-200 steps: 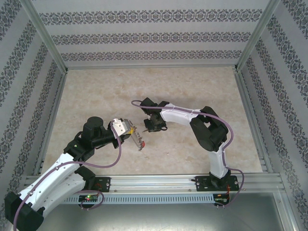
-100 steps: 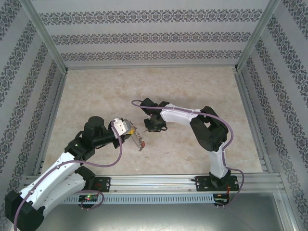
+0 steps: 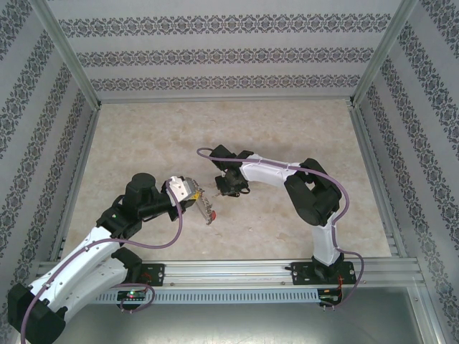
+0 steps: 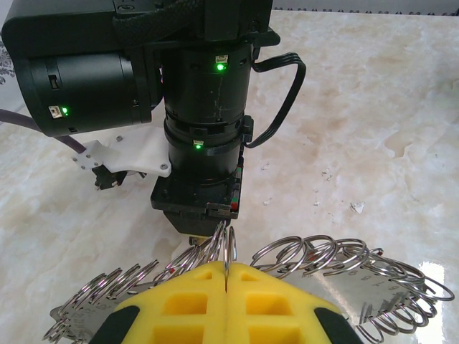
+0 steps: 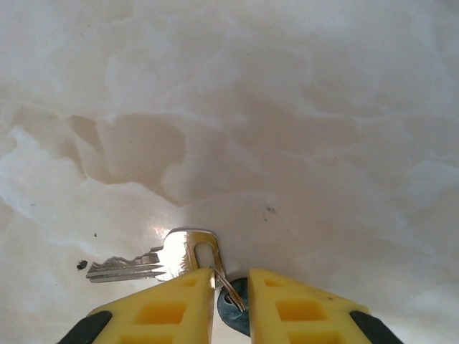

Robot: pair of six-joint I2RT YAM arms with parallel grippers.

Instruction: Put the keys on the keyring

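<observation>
L grip: your left gripper [image 4: 226, 271] is clamped shut on the large grey spiky metal keyring [image 4: 323, 252], near-left of centre.
R grip: right gripper [image 5: 231, 278] is narrow. The small silver metal key [image 5: 147, 264] lies on the pale marble table [image 5: 301, 107], its loop between the fingers; can't tell if pinched.
Progress: that key isn't threaded yet.
Ring load: reddish specks by the ring in top view, maybe tagged keys; unclear.
Left: bring key to ring.
</observation>
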